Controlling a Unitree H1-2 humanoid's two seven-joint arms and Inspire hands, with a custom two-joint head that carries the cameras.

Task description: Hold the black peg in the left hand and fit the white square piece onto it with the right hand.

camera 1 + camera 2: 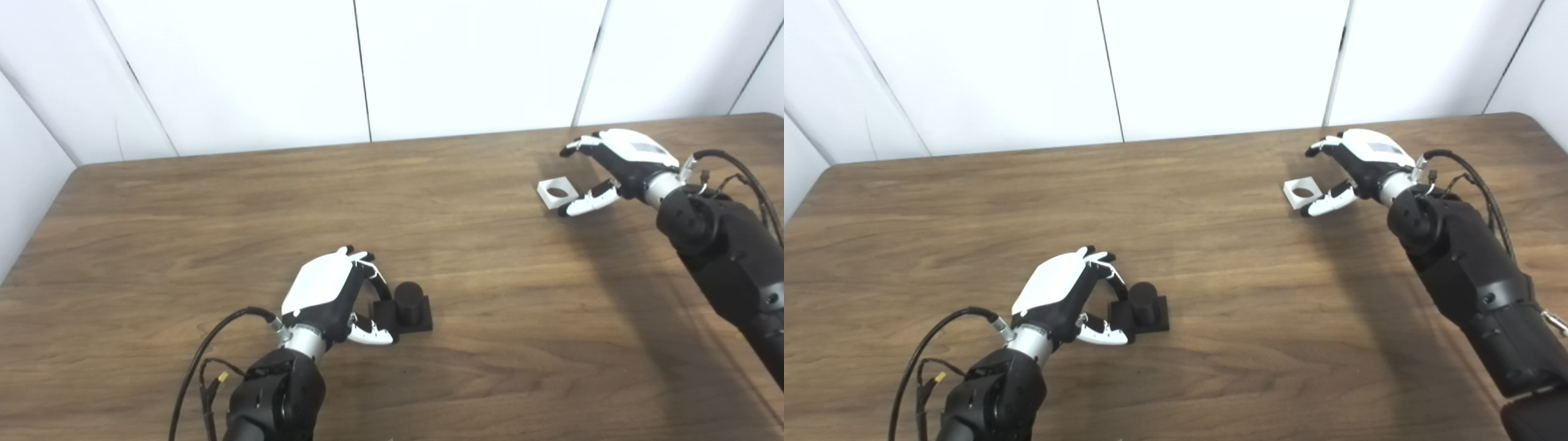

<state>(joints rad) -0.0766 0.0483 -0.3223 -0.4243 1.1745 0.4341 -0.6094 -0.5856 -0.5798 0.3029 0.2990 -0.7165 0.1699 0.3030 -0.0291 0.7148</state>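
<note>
The brown wood-grain surface (184, 245) fills most of the frame, with white wall panels (245, 67) along the top.

The black cylindrical peg on its square black base (409, 304) stands upright on the surface at lower centre. The left hand (334, 294) lies just left of it. Its fingers (373, 278) curl over the base's left edge and its thumb (370, 334) reaches along the near edge. The hand partly encloses the base; whether it is actually pressing on the base cannot be told, and the peg rests on the surface, not lifted.

The white square piece with a round hole (557, 192) lies flat at upper right of the frame, well apart from the peg. The right hand (612, 168) is just right of it, released, fingers spread. Its thumb tip (579, 205) is at the piece's near right corner; its other fingers (579, 146) extend beyond the piece without touching it.
</note>
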